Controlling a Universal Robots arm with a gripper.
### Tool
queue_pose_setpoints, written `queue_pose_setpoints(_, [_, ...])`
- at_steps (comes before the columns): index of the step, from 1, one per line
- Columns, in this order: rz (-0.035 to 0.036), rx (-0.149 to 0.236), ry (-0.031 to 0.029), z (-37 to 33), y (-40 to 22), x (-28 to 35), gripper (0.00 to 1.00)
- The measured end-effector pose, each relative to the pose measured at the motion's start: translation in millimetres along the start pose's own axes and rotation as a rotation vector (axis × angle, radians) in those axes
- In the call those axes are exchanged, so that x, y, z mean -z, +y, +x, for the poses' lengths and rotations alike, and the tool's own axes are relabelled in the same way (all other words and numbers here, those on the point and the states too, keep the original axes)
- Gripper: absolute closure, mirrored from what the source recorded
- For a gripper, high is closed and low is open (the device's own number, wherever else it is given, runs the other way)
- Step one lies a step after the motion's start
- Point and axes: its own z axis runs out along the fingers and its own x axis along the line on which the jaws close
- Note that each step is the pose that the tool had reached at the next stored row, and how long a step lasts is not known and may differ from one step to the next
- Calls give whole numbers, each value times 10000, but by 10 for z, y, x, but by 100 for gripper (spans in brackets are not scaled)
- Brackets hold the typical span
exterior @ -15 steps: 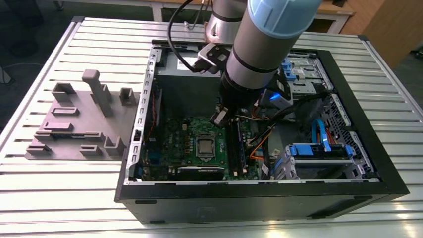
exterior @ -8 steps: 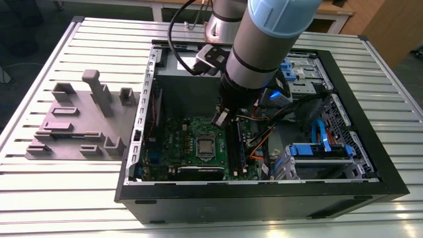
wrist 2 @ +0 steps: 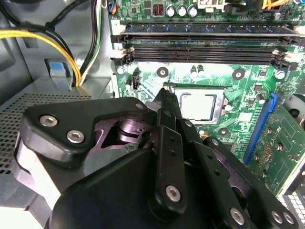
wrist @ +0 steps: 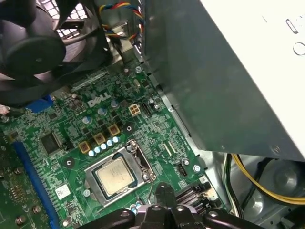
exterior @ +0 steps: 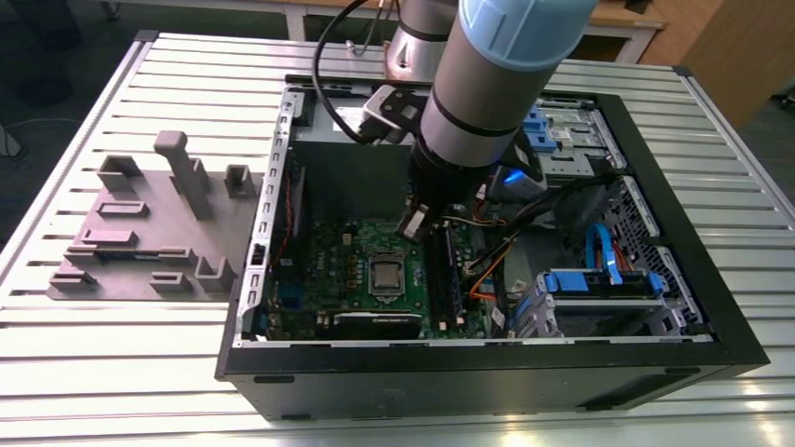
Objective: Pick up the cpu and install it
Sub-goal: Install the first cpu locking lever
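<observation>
**CPU lying in socket, gripper hovering empty above it**

The small flat square silver-topped cpu [wrist: 114, 174] is sitting inside the rectangular metal socket frame [wrist: 127, 149] on the green motherboard [exterior: 326, 253], near the middle of the open black computer case [exterior: 695, 307]. The black gripper [exterior: 414, 223] is hanging just above the board, between the socket and the dark memory slots [wrist 2: 205, 42] on the exterior view's right. Its fingers [wrist 2: 167, 102] are looking pressed together, pinching nothing. Judgement: chip is looking seated, so any contact wants to be straight down and light, avoiding side drag that could skew it.
</observation>
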Motion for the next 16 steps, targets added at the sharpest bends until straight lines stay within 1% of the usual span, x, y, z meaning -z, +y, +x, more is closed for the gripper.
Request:
queue_pose_setpoints(4, [-17,441,71,2,2,-1,90])
queue_pose_setpoints(7, [-11,779,106,3,1,0,90])
queue_pose_setpoints(9, [15,896,103,5,1,-1,90])
queue_pose_setpoints(13, [70,988,83,6,1,-2,90])
queue_pose_setpoints(14, [79,1034,93,6,3,-2,90])
queue_pose_setpoints(16, [102,1176,170,6,3,-2,90])
